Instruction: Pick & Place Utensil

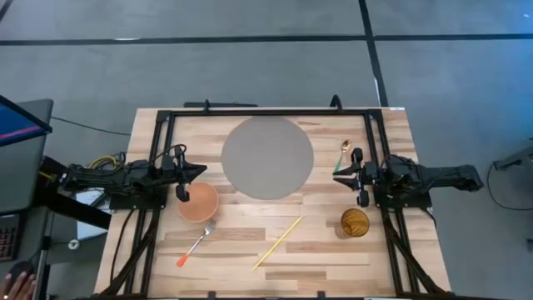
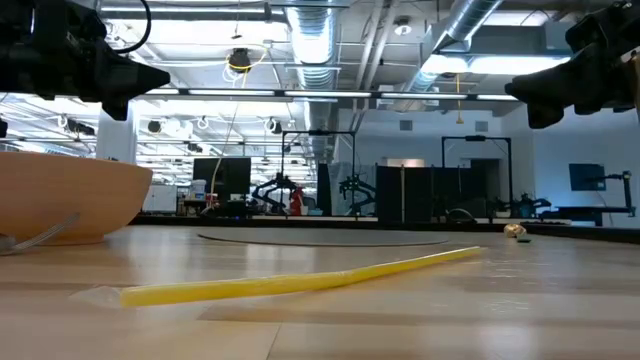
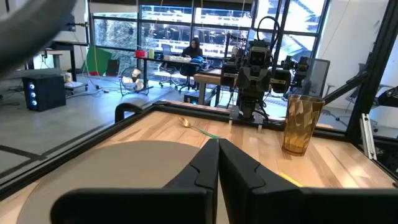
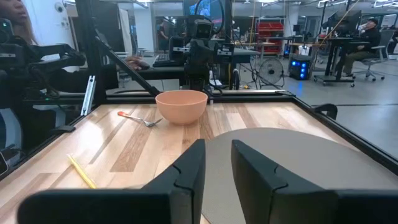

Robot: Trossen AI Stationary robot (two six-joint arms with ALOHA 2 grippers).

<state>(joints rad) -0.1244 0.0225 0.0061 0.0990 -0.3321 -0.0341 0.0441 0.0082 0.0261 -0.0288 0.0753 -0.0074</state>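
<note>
Nothing is being picked up yet. The fork (image 1: 196, 246) with the orange handle is lying on the table just beside the bowl (image 1: 198, 202), and the spoon (image 1: 344, 151) is lying near the round mat (image 1: 267, 157). The left gripper (image 1: 190, 173) is hanging over the bowl with fingers pressed together. The right gripper (image 1: 342, 176) is waiting beside the mat, fingers a little apart. All the work is left.

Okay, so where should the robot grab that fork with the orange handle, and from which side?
Grip the orange-handled metal fork at mid-shaft, between the orange tip and the tines, coming straight down from above. It lies flat and diagonal on the wooden table, tines toward the peach bowl, so the fingers should probably close across the thin shaft. The left tool, shut, hovers nearest.
</note>
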